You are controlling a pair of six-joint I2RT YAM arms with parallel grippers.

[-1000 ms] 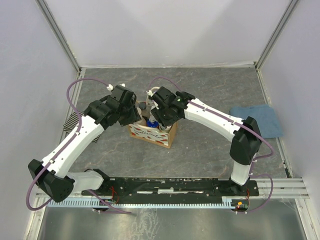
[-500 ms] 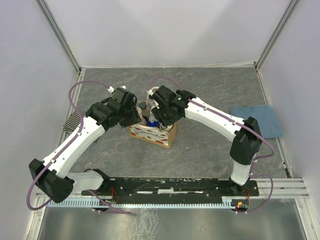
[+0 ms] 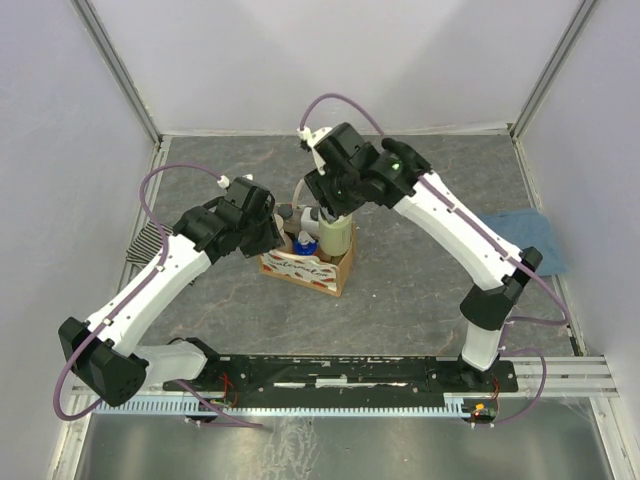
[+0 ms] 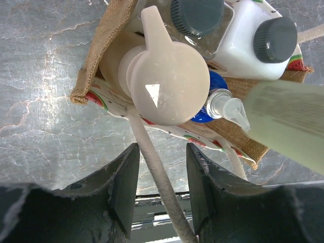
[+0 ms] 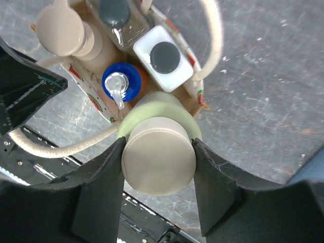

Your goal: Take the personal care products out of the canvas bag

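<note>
The canvas bag [image 3: 300,268] stands mid-table. My right gripper [image 5: 158,152] is shut on the cream cap of the pale yellow-green bottle [image 5: 157,114] and holds it upright above the bag's right end, as the top view [image 3: 335,238] shows. In the bag are the tan pump bottle [image 4: 167,76], the blue-capped bottle [image 5: 121,81], the white bottle with black cap [image 5: 164,58] and a clear bottle with a dark cap [image 4: 197,20]. My left gripper [image 4: 161,152] is open at the bag's left end, with a cream handle [image 4: 152,167] passing loosely between its fingers.
A folded blue cloth [image 3: 535,240] lies at the right edge of the table. A black-and-white striped cloth [image 3: 148,240] lies at the left edge, partly under the left arm. The other handle loop [image 5: 215,35] arches over the bag's far side.
My right gripper has risen with the pale yellow-green bottle, lifting it up from inside the bag. The left arm has barely moved.
</note>
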